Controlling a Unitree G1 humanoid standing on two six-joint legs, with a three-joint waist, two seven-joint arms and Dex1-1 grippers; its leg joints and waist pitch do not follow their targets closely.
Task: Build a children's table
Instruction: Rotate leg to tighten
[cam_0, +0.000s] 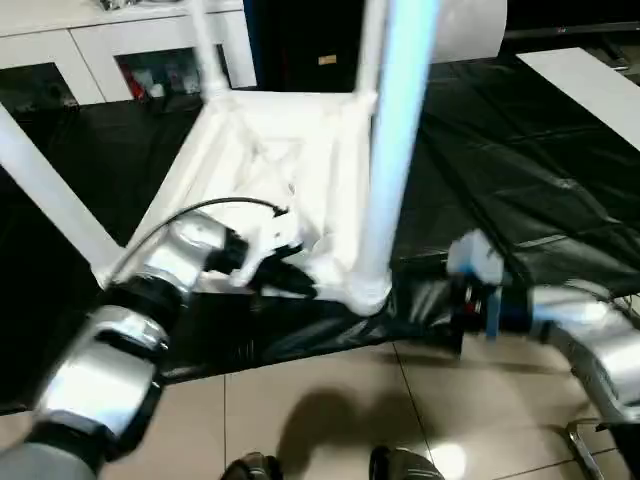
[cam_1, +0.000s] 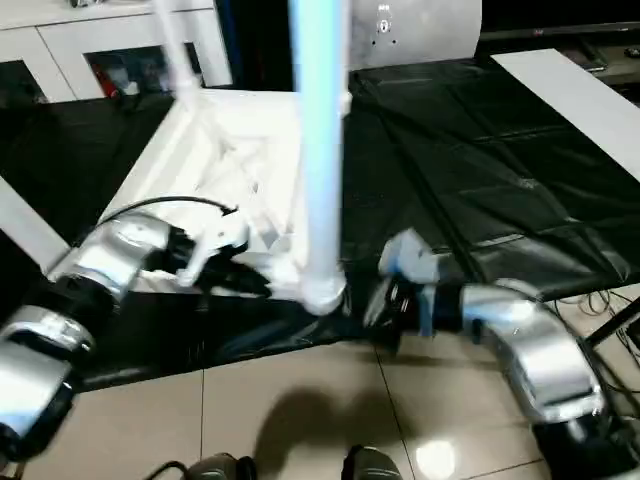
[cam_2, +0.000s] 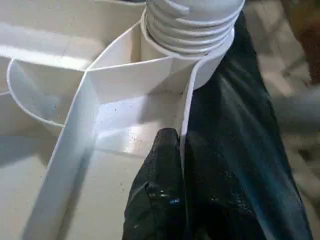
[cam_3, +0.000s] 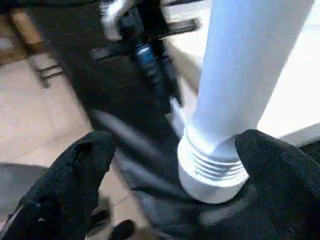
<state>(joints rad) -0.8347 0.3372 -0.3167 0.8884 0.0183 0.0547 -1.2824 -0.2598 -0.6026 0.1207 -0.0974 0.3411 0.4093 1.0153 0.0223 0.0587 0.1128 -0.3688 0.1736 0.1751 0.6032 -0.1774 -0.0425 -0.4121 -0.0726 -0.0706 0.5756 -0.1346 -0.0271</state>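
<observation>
Black fingers (cam_2: 160, 200) of left gripper (cam_0: 285, 280) pinch tabletop rim (cam_2: 187, 115); right gripper (cam_3: 170, 190) gapes beside leg (cam_3: 240, 90).

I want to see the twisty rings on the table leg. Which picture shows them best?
The left wrist view: the leg's rings sit close up in the tabletop's corner hole. The right wrist view shows them farther off, blurrier; both eye views show just a smooth leg.

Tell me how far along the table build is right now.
Legs already stand up from the upturned top, at least three. The near-corner leg sits in its socket, threads still showing. The left claw pinches the top's rim; the right claw is open beside that leg. Left: seat it fully, then flip the table.
</observation>
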